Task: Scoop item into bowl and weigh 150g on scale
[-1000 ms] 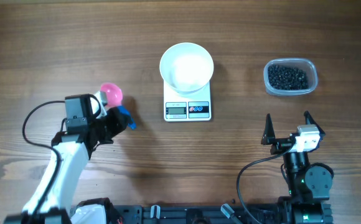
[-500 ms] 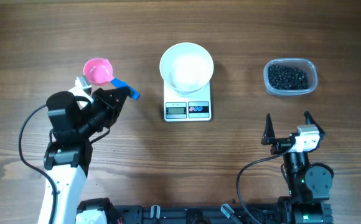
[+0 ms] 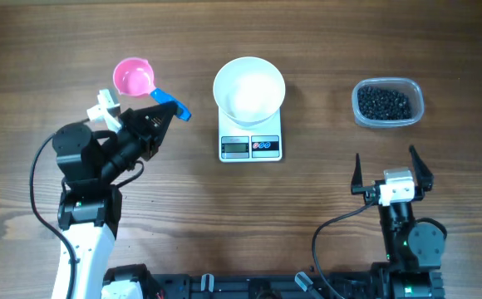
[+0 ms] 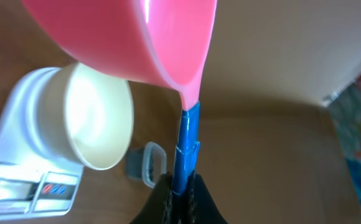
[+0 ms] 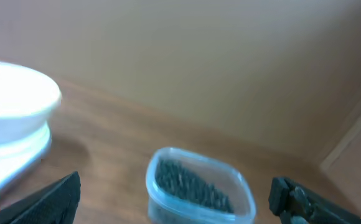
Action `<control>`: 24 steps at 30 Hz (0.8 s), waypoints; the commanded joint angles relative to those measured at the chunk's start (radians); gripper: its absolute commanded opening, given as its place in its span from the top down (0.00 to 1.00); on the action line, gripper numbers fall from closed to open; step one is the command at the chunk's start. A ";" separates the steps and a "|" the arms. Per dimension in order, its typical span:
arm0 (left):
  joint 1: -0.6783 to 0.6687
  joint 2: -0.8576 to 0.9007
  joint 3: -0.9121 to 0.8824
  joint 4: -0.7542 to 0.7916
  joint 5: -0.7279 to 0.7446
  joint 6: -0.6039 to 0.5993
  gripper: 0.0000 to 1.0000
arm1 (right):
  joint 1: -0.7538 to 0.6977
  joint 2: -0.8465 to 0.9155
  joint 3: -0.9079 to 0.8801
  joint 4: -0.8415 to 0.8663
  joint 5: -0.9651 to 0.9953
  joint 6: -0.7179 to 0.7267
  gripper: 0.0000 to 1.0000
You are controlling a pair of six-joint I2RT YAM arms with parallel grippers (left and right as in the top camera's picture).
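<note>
A pink scoop point(image 3: 133, 77) with a blue handle point(image 3: 171, 105) is held above the table left of the scale. My left gripper point(image 3: 154, 118) is shut on that handle point(image 4: 187, 146), and the pink cup point(image 4: 137, 37) fills the top of the left wrist view. The white bowl point(image 3: 249, 89) sits on the white scale point(image 3: 251, 146), and it looks empty. The item, black beads point(image 3: 383, 102), lies in a clear tub point(image 3: 417, 104) at the right. My right gripper point(image 3: 386, 168) stands open over mid-table, just short of the tub point(image 5: 199, 186).
The wooden table point(image 3: 324, 41) carries only the scale, the bowl and the tub. Black cables point(image 3: 332, 232) loop near the arm bases at the front. In the right wrist view the bowl point(image 5: 12, 99) shows at far left.
My left arm has carried the scoop up and away from the front edge, with the handle now pointing right towards the scale. The right gripper has barely shifted.
</note>
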 commanded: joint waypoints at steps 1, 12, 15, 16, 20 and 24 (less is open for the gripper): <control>0.002 -0.014 -0.008 0.050 0.076 -0.006 0.96 | 0.006 -0.002 -0.001 0.106 -0.537 0.034 0.00; 0.002 -0.014 -0.008 0.142 0.113 -0.006 0.96 | 0.006 0.004 0.105 0.710 -0.713 0.195 0.00; 0.002 -0.014 -0.008 0.171 0.112 -0.006 0.96 | 0.006 0.068 0.304 0.487 -0.613 0.178 0.00; 0.002 -0.014 -0.008 0.171 0.112 -0.006 0.96 | 0.006 0.106 0.384 0.378 -0.580 0.177 0.00; 0.002 -0.014 -0.008 0.170 0.108 0.005 0.96 | 0.006 0.325 0.692 -0.026 -0.529 0.154 0.00; 0.002 -0.014 -0.008 0.174 0.097 0.005 0.96 | 0.006 0.505 0.808 -0.191 -0.845 0.158 0.00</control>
